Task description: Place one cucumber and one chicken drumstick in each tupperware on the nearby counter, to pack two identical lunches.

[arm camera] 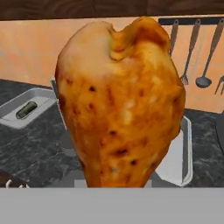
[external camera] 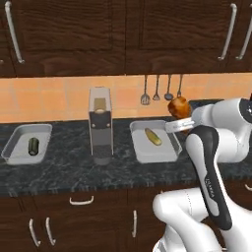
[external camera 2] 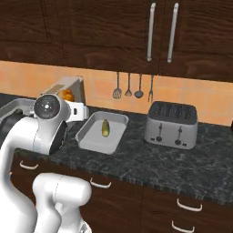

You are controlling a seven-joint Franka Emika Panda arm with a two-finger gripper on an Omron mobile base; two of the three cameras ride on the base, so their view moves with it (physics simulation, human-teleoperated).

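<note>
- The gripper (external camera: pixel 181 119) pinched the chicken drumstick (external camera: pixel 178 107), holding it in the air at 2 o'clock of the nearer tupperware (external camera: pixel 166 153).
- That tupperware sat on the surface (external camera: pixel 64 170), holding a cucumber (external camera: pixel 153 136).
- At 9 o'clock, the far tupperware (external camera: pixel 15 146) held another cucumber (external camera: pixel 33 145).

chicken drumstick (arm camera: pixel 120 103) hiding gripper's fingertips and near tupperware (arm camera: pixel 187 153), far tupperware (arm camera: pixel 13 114) cut off
</note>
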